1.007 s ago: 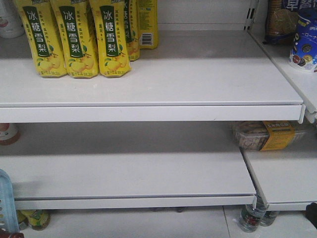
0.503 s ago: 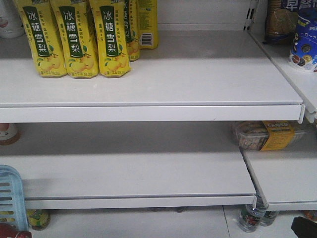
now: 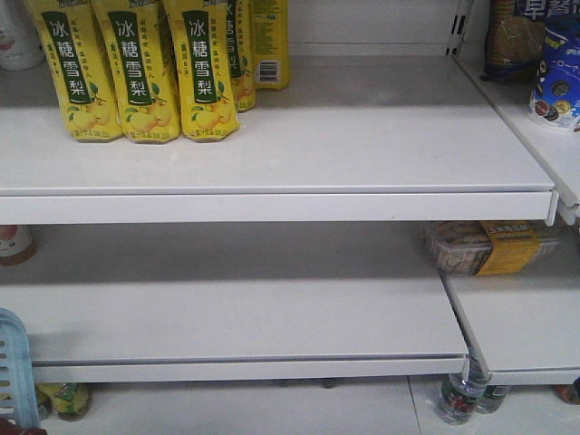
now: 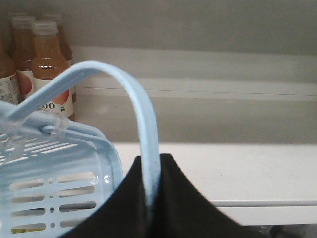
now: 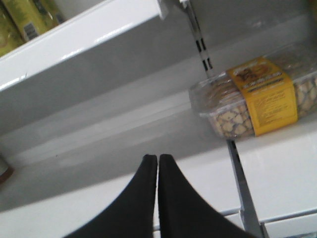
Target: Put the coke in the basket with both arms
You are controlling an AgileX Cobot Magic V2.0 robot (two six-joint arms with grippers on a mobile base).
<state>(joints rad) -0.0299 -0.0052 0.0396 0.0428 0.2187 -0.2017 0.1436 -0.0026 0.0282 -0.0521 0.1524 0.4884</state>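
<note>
light-blue basket, handle pinched in left fingers, contents unseen

In the front view the blue basket was cut off by the left edge — only a slatted corner showed. A red-brown sliver at the bottom edge was too small to identify. The left gripper hid the lower end of the basket handle between its fingers. Bottles under the lowest shelf — partly hidden — could not be read, and a snack tray ran past the right wrist view's edge.
</note>
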